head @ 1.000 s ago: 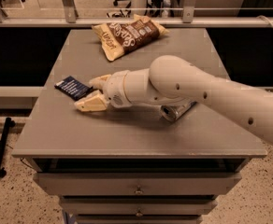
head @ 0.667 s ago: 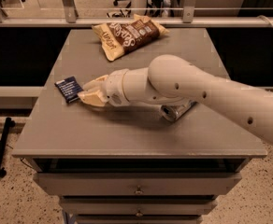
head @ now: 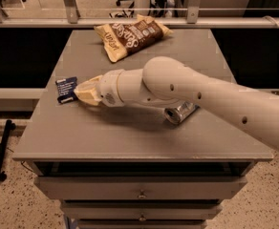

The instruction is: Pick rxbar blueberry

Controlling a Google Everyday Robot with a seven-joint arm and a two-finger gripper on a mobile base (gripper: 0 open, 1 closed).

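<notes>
Tool [head: 80, 93] beside rxbar blueberry [head: 66, 89] on grey table [head: 106, 135]

Table [head: 130, 137] fills frame ctr, w/ drawers [head: 139, 187] below its front edge. rxbar blueberry [head: 66, 88] lies flat on the table, left of ctr, near the left edge. Gripper [head: 82, 93] sits just right of the bar; contact can't be told. Arm [head: 216, 99] runs in from lower right across the table. Can [head: 180, 112] lies on its side under the arm, right of ctr. Chip bag [head: 130, 36] lies upper ctr, well apart from the bar.

Rxbar blueberry [head: 66, 89]: small flat navy wrapper with white print, laid flat near the bench [head: 130, 137] left edge.
End effector [head: 82, 93]: positioned just beside its right side.
</notes>
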